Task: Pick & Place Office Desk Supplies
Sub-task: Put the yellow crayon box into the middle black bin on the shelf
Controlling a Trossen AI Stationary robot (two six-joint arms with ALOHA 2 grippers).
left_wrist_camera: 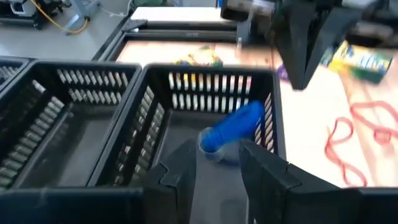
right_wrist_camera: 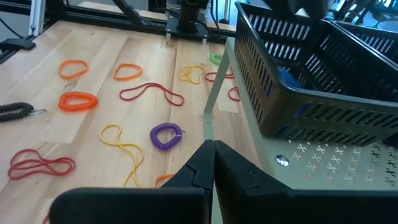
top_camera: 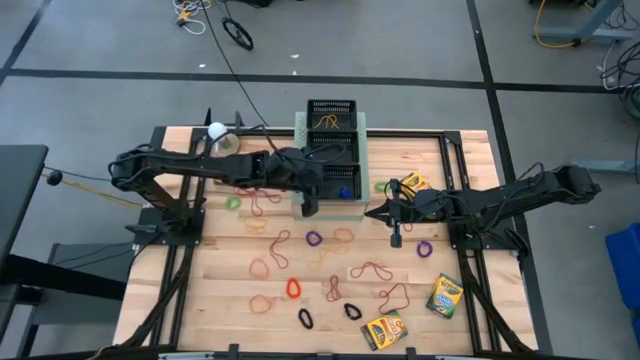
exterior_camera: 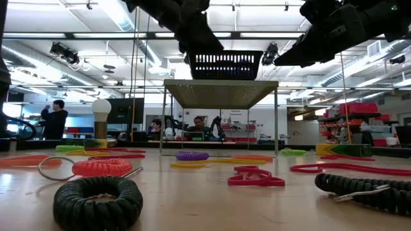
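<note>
Black coiled rubber-band loop (exterior_camera: 97, 202) lies closest in the low view, with an orange coiled loop (exterior_camera: 101, 167) just behind it on the wooden table (top_camera: 210, 290). Left gripper (left_wrist_camera: 216, 163) hangs over the nearer black mesh tray (left_wrist_camera: 205, 118) on the pale-green perforated box (right_wrist_camera: 323, 168), fingers spread, with a blue coiled loop (left_wrist_camera: 233, 124) lying in the tray just beyond its fingertips. Right gripper (right_wrist_camera: 213, 163), fingers pressed together and holding nothing, hovers beside that box, a purple coiled loop (right_wrist_camera: 165, 135) on the table just ahead of it.

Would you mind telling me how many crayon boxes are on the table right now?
3. One crayon box lies beside the pale-green box, near the right arm; another sits toward the near right edge; the third lies at the near edge. Others may be hidden beneath the arms.
</note>
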